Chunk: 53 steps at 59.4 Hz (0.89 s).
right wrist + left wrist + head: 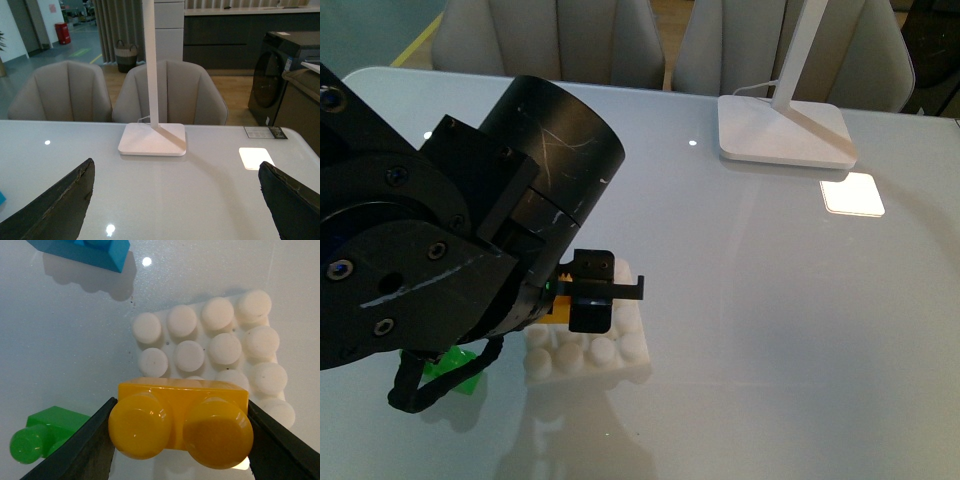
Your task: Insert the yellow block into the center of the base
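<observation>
My left gripper is shut on the yellow block, its two round studs facing the wrist camera. It holds the block just above the near part of the white studded base. In the front view the left gripper hangs over the base, and only a sliver of the yellow block shows under the arm. My right gripper is open and empty above the bare table, facing the lamp; the block and base do not show in its view.
A green brick lies left of the base, also seen in the front view. A blue brick lies beyond the base. A white lamp foot stands at the back right. Chairs stand behind the table.
</observation>
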Motion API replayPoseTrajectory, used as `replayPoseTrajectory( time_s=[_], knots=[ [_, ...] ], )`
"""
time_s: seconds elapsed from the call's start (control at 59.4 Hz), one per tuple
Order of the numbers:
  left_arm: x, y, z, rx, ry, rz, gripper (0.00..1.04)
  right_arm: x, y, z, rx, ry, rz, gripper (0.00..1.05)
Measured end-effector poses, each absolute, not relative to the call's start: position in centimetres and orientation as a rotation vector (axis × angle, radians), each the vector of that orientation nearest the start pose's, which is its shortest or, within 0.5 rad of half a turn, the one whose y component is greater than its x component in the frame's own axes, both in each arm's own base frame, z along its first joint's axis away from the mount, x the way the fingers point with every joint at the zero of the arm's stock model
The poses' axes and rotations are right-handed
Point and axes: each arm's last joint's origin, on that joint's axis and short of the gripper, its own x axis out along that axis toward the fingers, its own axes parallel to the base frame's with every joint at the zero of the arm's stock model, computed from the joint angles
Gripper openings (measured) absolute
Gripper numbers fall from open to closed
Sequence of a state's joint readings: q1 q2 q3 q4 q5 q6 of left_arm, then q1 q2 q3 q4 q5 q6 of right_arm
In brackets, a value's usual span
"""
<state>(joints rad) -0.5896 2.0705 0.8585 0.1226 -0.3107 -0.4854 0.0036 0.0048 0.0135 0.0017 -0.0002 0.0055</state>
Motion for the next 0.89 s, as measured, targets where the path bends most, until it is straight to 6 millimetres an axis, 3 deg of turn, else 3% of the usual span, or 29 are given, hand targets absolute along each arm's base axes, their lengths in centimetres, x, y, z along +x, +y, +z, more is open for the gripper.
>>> replayPoseTrajectory(
  time_s=[0.539,0.892],
  knots=[
    [27.9,-20.7,2.6,0.044,1.016,-0.011,0.62,9.7,0.0,16.8,0.006,-0.010,0.003,0.96],
    [28.6,-21.5,2.0,0.066,1.016,0.019,0.62,9.7,0.0,16.8,0.006,-0.010,0.004,0.96]
  ],
)
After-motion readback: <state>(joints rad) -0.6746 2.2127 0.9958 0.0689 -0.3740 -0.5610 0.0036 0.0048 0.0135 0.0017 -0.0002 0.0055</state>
